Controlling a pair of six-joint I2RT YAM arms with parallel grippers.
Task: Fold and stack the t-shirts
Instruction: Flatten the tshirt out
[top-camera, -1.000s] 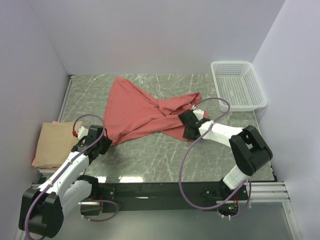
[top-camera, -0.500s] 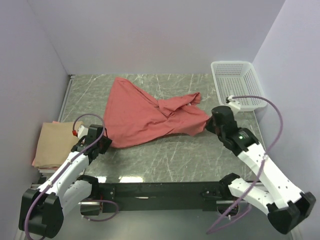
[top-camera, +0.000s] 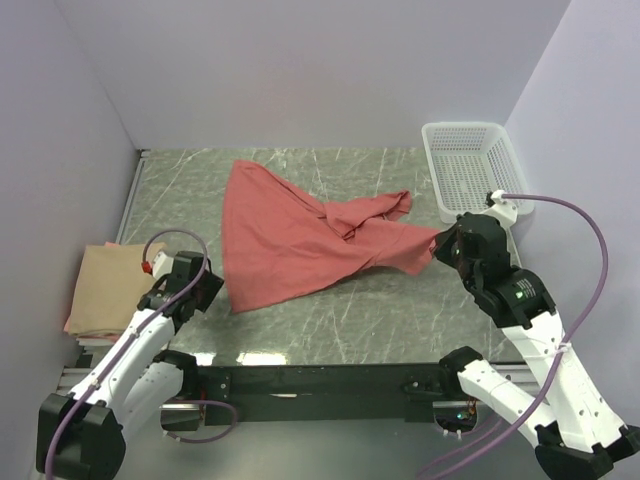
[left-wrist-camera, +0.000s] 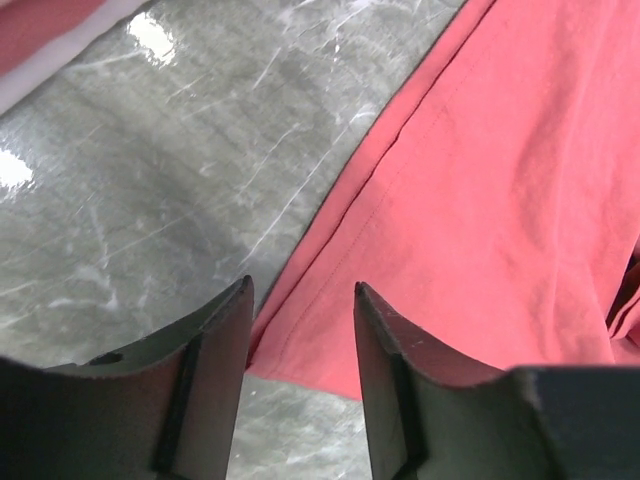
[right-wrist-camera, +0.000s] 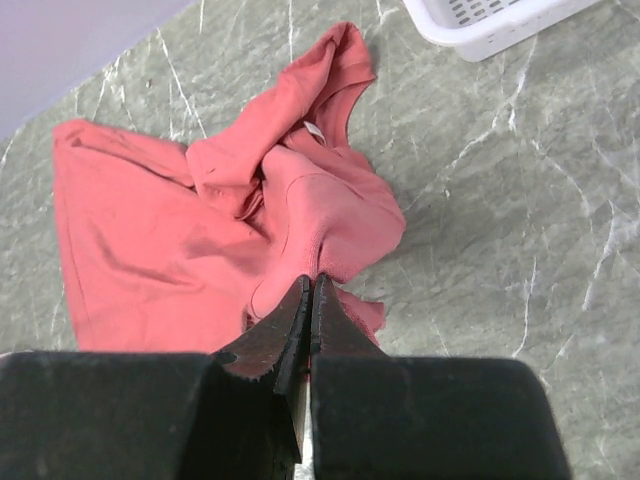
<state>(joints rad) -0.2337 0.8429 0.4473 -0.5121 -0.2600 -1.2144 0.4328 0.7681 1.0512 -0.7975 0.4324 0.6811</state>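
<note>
Left gripper (left-wrist-camera: 300, 300) hangs open and empty, with the tan-beige t-shirt (top-camera: 110, 285) at its left and the salmon-red t-shirt (left-wrist-camera: 480, 200) spreading from its fingertips rightward. Farther right, the right gripper (right-wrist-camera: 308, 300) pinches that shirt's bunched edge, the white basket (top-camera: 475, 170) beyond it.

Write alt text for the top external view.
The right gripper holds one end of the crumpled salmon-red t-shirt on the table; the left gripper sits by its near-left corner. Folded tan t-shirt far left, white basket far right.
</note>
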